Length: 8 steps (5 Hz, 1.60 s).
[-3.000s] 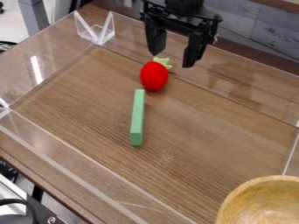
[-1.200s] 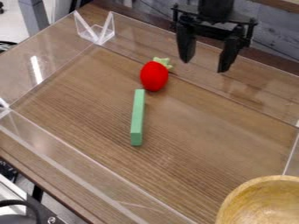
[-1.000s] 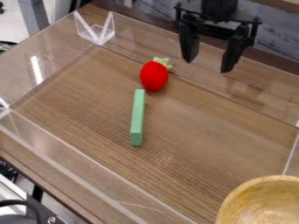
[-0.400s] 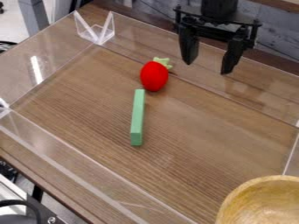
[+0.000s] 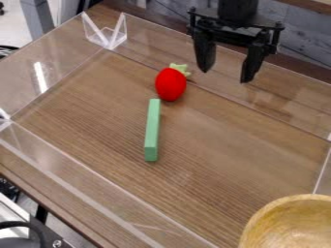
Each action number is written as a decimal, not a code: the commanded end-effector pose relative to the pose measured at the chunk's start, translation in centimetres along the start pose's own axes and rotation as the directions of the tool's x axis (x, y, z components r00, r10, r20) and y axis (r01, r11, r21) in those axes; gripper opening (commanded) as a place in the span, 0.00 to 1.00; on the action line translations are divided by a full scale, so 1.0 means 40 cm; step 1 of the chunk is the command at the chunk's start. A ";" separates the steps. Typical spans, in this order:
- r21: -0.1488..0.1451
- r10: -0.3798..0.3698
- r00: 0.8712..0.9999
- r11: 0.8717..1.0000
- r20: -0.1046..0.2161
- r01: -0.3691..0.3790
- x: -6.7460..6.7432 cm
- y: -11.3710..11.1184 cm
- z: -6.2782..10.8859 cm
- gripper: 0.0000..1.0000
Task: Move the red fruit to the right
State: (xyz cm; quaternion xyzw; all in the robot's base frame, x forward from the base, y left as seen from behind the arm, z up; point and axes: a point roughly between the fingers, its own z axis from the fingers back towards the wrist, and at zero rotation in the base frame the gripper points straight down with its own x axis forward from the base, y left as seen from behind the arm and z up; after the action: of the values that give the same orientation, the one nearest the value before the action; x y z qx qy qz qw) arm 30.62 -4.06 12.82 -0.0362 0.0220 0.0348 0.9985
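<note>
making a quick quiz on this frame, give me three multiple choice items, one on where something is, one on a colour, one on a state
1. Where is the red fruit relative to the gripper?
A. below and to its left
B. between its fingers
C. in the wooden bowl

2. What colour is the long stick?
A. blue
B. green
C. yellow

3. How is the gripper?
A. shut on the fruit
B. shut and empty
C. open and empty

Key: 1 A, the fruit lies apart on the wood; 2 B, the stick is plainly green; 3 C, the fingers stand spread with nothing between.
</note>
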 end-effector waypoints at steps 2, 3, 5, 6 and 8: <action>-0.009 -0.027 0.997 1.000 0.071 0.028 -0.002 -0.017 0.055 1.00; -0.006 -0.024 0.997 1.000 0.073 0.025 0.001 -0.018 0.057 1.00; 0.001 -0.020 0.997 1.000 0.078 0.021 0.009 -0.017 0.060 1.00; 0.007 -0.033 0.997 0.999 0.072 0.032 0.014 0.025 0.042 1.00; 0.035 -0.061 0.995 0.998 0.078 0.058 0.016 0.168 0.001 1.00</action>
State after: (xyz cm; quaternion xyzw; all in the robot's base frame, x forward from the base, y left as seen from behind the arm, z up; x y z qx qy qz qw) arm 30.38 2.89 10.99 -0.0205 0.0078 0.0154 0.9996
